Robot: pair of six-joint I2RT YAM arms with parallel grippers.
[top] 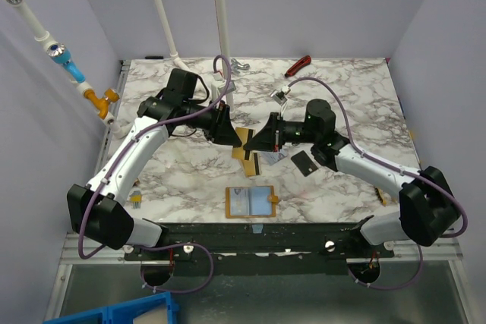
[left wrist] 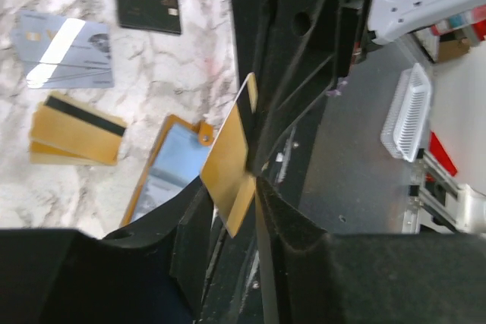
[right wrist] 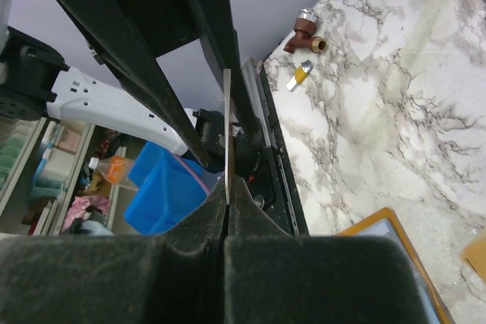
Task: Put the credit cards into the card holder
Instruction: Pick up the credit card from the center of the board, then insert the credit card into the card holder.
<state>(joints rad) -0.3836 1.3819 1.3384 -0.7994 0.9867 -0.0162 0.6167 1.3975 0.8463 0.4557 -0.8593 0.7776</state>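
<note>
- My left tool point(left wrist: 247, 180) pinches a gold card point(left wrist: 231, 168) on edge, raised above the card holder point(top: 250, 202), I judge for sliding in.
- My right tool point(right wrist: 228, 199) is closed on a thin card point(right wrist: 227, 134), seen edge-on.
- The left wrist view shows a grey-blue card point(left wrist: 64, 51), a striped gold card point(left wrist: 76, 128) and a black card point(left wrist: 148, 7) on the surface point(top: 190, 180) beyond the holder.

The holder point(right wrist: 395, 244) was cut off at the frame's edge; the held card point(right wrist: 227, 138) showed edge-on, its face hidden.

The table point(top: 182, 172) is white marble with grey veins. On it lie a tan-framed card holder point(top: 250, 202) with a pale blue face, gold-tan cards point(left wrist: 74, 130) bearing a dark stripe, a grey-blue card point(left wrist: 64, 52) and a black card point(left wrist: 147, 7).
</note>
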